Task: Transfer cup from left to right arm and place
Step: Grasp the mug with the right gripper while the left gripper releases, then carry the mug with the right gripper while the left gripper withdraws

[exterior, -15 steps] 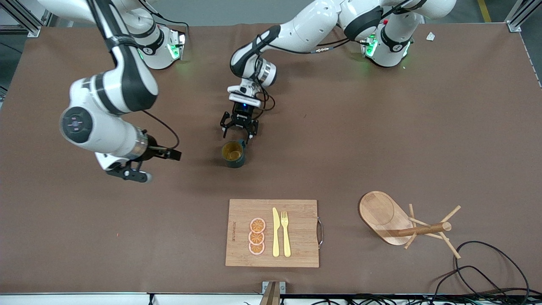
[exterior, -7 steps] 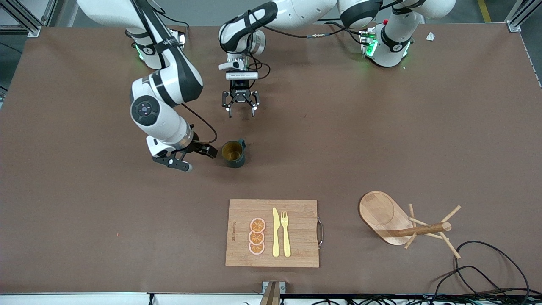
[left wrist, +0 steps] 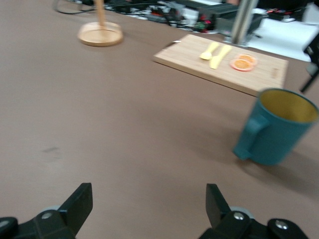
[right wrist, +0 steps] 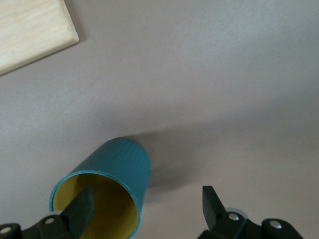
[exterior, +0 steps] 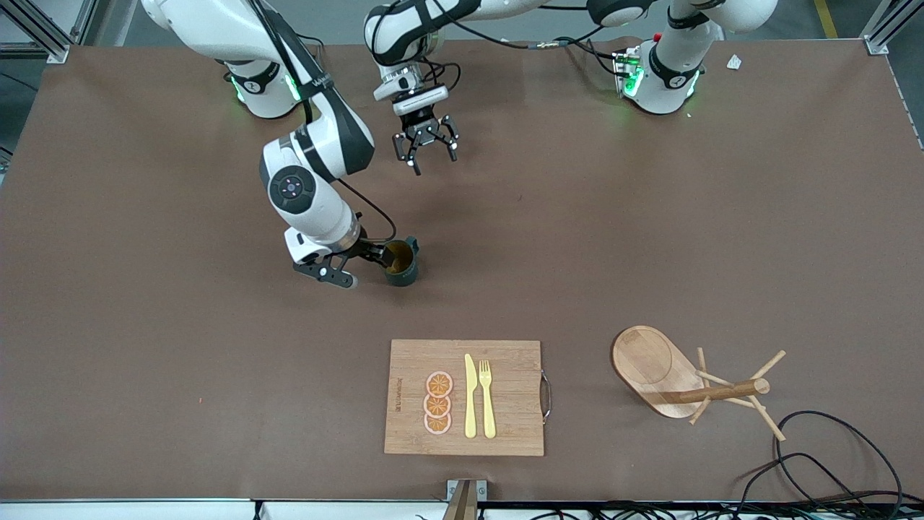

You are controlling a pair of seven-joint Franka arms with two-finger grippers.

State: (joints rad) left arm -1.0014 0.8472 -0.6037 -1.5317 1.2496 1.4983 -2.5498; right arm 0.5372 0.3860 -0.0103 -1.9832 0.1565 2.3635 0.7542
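Note:
The dark teal ribbed cup (exterior: 402, 266) stands upright on the brown table, tan-yellow inside showing, farther from the front camera than the cutting board. My right gripper (exterior: 380, 258) is open and low at the cup's rim. In the right wrist view one fingertip (right wrist: 83, 203) sits inside the cup (right wrist: 115, 167) and the other is outside, so the cup's wall is between the jaws. My left gripper (exterior: 427, 154) hangs open and empty over bare table near the arms' bases. The left wrist view shows the cup (left wrist: 275, 130) off to one side of the left gripper (left wrist: 148, 195), handle turned toward it.
A wooden cutting board (exterior: 505, 393) with orange slices (exterior: 438, 403), a yellow knife (exterior: 470, 396) and a yellow fork (exterior: 487, 397) lies near the front edge. A wooden peg rack (exterior: 653, 365) stands toward the left arm's end, with black cables (exterior: 830, 462) by it.
My right arm swung across the table to the cup and put one finger inside it. My left gripper pulled away from the cup toward the bases, still open.

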